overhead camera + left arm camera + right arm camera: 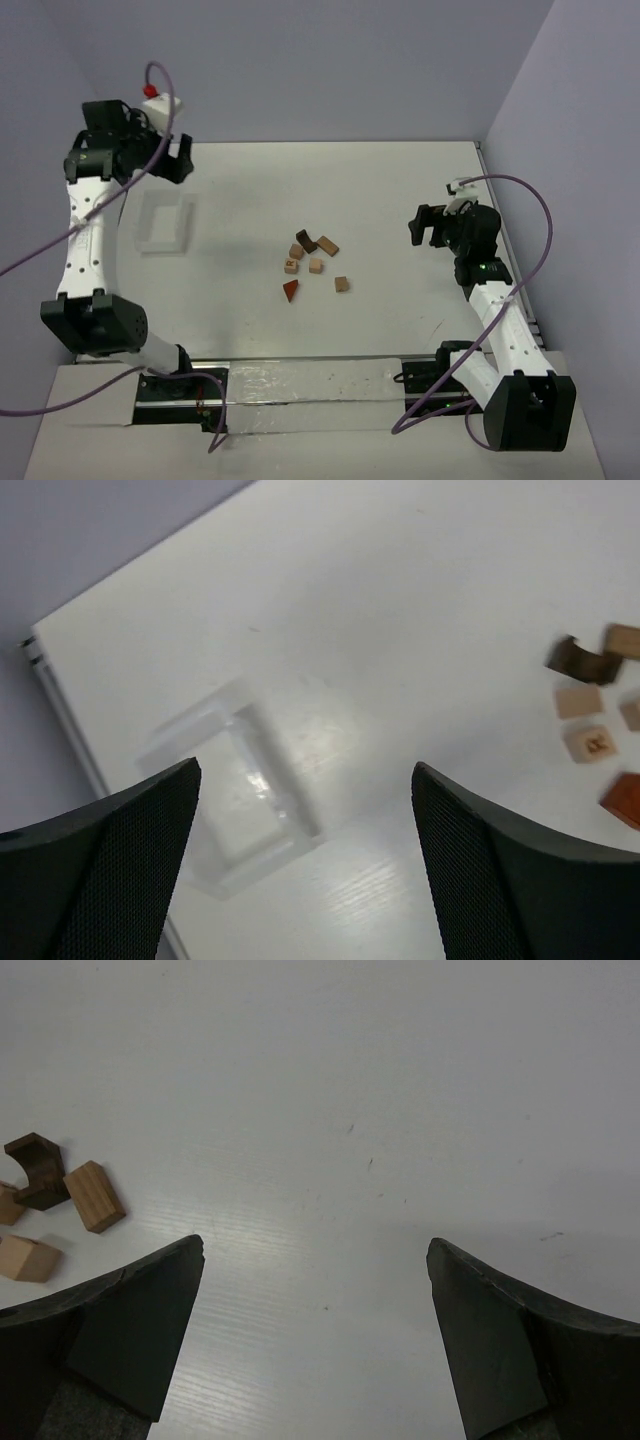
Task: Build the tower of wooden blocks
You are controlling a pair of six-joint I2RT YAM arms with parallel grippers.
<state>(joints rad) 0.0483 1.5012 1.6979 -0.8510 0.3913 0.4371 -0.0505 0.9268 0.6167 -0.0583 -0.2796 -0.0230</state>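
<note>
The wood block tower is not standing: its small pieces lie loose and flat at the table's middle. They include a dark brown arch (305,241), a tan block (327,245), tan cubes (316,265) (342,284), a lettered cube (291,265) and a reddish wedge (291,290). My left gripper (176,160) hangs open and empty at the far left, well away from the pieces; from its wrist, the arch (580,660) and the wedge (625,798) sit at the right edge. Right of the pieces, my right gripper (422,226) is open and empty; the arch (35,1165) and tan block (95,1197) show far left.
A clear shallow tray (165,222) lies on the white table (400,330) below the left gripper and shows between its fingers (120,840) in the left wrist view as the tray (235,790). Grey walls close the back and right sides.
</note>
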